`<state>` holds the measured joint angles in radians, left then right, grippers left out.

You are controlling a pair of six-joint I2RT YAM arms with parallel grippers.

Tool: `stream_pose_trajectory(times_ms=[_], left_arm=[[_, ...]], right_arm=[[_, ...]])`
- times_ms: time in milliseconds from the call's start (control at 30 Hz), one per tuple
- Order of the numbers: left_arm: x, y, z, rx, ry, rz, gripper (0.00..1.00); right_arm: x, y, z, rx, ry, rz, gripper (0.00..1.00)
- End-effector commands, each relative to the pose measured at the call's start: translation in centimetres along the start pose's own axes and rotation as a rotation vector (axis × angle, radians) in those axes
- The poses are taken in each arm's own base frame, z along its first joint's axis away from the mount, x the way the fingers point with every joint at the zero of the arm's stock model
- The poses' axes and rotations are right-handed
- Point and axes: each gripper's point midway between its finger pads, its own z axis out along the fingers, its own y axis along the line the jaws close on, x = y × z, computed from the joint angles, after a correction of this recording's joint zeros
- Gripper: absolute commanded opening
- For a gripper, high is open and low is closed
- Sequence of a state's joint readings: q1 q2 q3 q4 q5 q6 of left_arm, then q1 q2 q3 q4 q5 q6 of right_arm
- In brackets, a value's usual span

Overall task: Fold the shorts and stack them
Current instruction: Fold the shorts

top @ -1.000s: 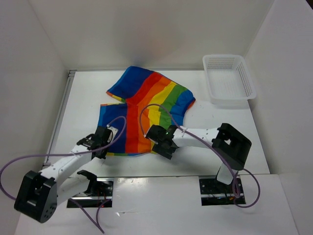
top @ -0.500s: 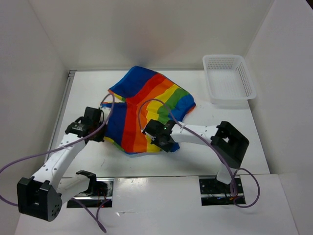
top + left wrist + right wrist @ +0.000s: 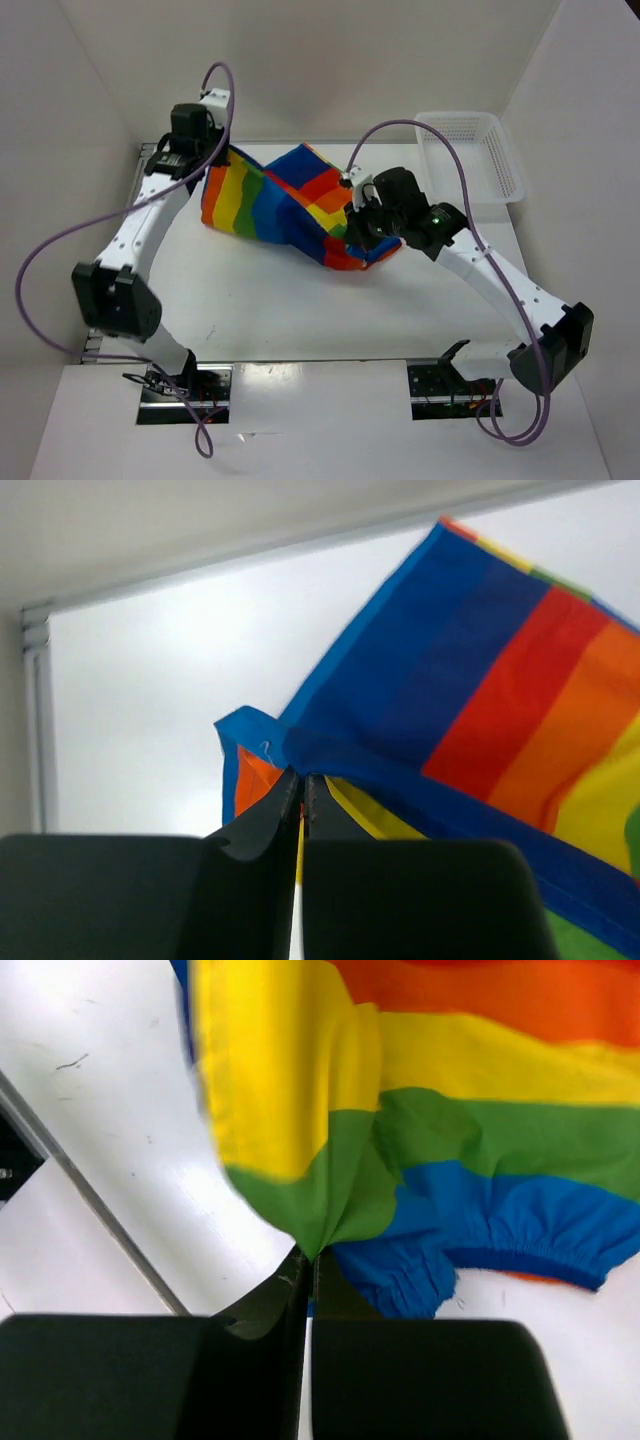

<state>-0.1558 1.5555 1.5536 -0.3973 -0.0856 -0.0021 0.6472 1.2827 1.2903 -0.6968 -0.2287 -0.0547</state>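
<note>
The rainbow-striped shorts point(image 3: 285, 205) hang between my two grippers above the middle of the table, sagging onto it in the centre. At the far left, my left gripper point(image 3: 203, 165) is shut on a blue-edged corner of the shorts point(image 3: 470, 680); its fingertips point(image 3: 290, 785) pinch the hem. My right gripper point(image 3: 357, 215) is shut on a green fold of the shorts point(image 3: 400, 1150) at their right side, with the blue elastic edge bunched beside its fingers point(image 3: 290, 1280).
A white plastic mesh basket point(image 3: 468, 163) stands at the back right of the table. White walls close in the left, back and right sides. A metal rail point(image 3: 128, 215) runs along the table's left edge.
Both arms have lifted and swung toward the back, carrying the shorts up off the table. The right gripper closed on the cloth. The shorts went from lying flat to hanging bunched.
</note>
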Motion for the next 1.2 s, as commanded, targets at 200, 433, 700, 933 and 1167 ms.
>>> stream_pose_trajectory(times_ms=[200, 433, 700, 933, 1167], left_arm=[[-7.5, -6.0, 9.6, 0.064, -0.216, 0.026, 0.0], [-7.1, -9.3, 14.1, 0.091, -0.263, 0.034, 0.0], [-5.9, -10.2, 18.6, 0.091, -0.276, 0.032, 0.07], [-3.7, -10.8, 21.6, 0.093, -0.235, 0.038, 0.42], [-3.9, -8.6, 21.2, 0.027, -0.195, 0.032, 0.9]], right_arm=[[0.0, -8.7, 1.0, 0.085, -0.155, 0.276, 0.0], [2.2, -12.3, 2.3, 0.176, -0.117, 0.431, 0.0], [3.7, -17.9, 2.8, 0.426, -0.135, 0.604, 0.07], [4.3, -22.9, 1.9, 0.651, -0.195, 0.749, 0.27], [3.6, -23.6, -0.1, 0.717, -0.202, 0.78, 0.66]])
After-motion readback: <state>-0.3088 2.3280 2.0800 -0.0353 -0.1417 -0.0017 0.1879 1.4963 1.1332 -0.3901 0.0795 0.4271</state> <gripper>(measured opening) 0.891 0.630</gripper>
